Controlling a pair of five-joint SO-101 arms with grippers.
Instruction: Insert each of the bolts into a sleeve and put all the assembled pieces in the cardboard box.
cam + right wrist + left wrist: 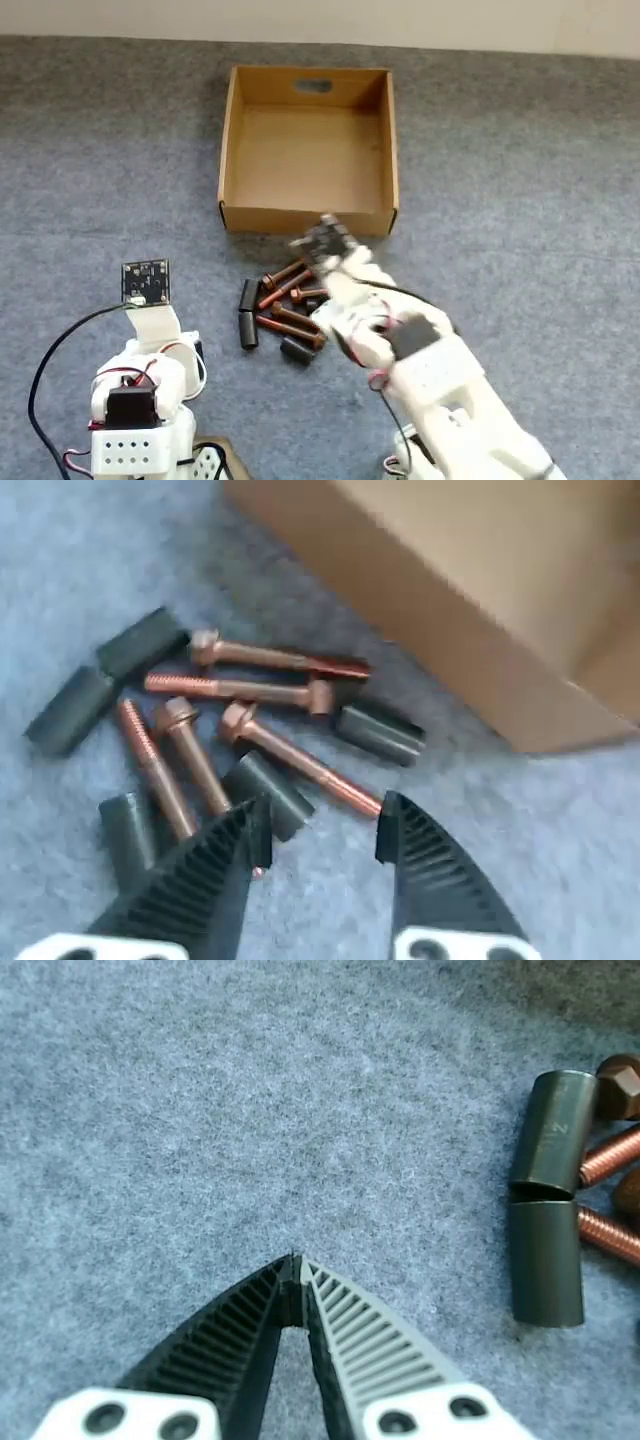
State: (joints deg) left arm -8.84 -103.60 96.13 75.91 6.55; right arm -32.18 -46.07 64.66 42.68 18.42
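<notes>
An open brown cardboard box (pixel 305 218) sits on the grey carpet (pixel 520 180); slim copper-coloured threaded bolts (pixel 288 298) and short dark cylindrical sleeves (pixel 247 312) lie loose in a heap on the carpet, just in front of the box's near wall and outside it. The right gripper (pixel 322 815) hangs over the heap on the side nearest the box, its ribbed fingers spread apart above a bolt and a sleeve. The left gripper (pixel 295 1270) sits low over bare carpet with its fingertips pressed together; near it, two sleeves (pixel 547 1265) lie end to end, touching.
</notes>
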